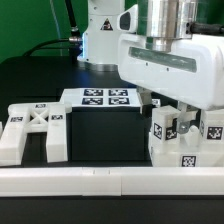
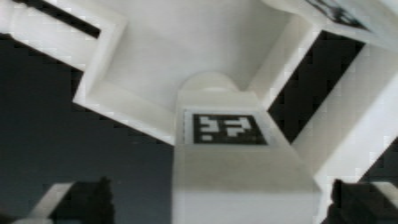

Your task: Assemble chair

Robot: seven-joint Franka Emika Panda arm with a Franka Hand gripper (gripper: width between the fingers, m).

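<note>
gripper (image 1: 172,112): low over the parts at the exterior view's right, jaws spread and clamped on nothing.
fingers (image 2: 80,200): one on each side of a white tagged piece (image 2: 226,128). A dark gap shows between this finger and the piece. The other finger sits just beside it, and I can't tell if it touches.
tagged piece: angular white part, tag facing the wrist camera, running between the jaws.
right cluster (image 1: 185,160): chunky white tagged blocks standing close together under the hand, on the near side just behind the border rail (image 1: 100,182). I can't tell which of them are actually joined.
X-braced frame (image 1: 35,130): lies flat at the exterior view's left, near side, by the rail and well apart from the cluster.
marker board (image 1: 105,98): flat on the table, farther back, between the two groups.
chair: not together yet, with its parts split between the cluster and the loose frame.
progress: looks early to middle. The frame is unattached, and the gripper seems lined up to grasp the tagged piece. Joining the frame to the rest is left.
exterior only: overall layout, with frame, board and rail. The jaw gap is not readable there.
wrist only: finger spacing around the piece and its tag close up. Other white parts and the dark table also show.
</note>
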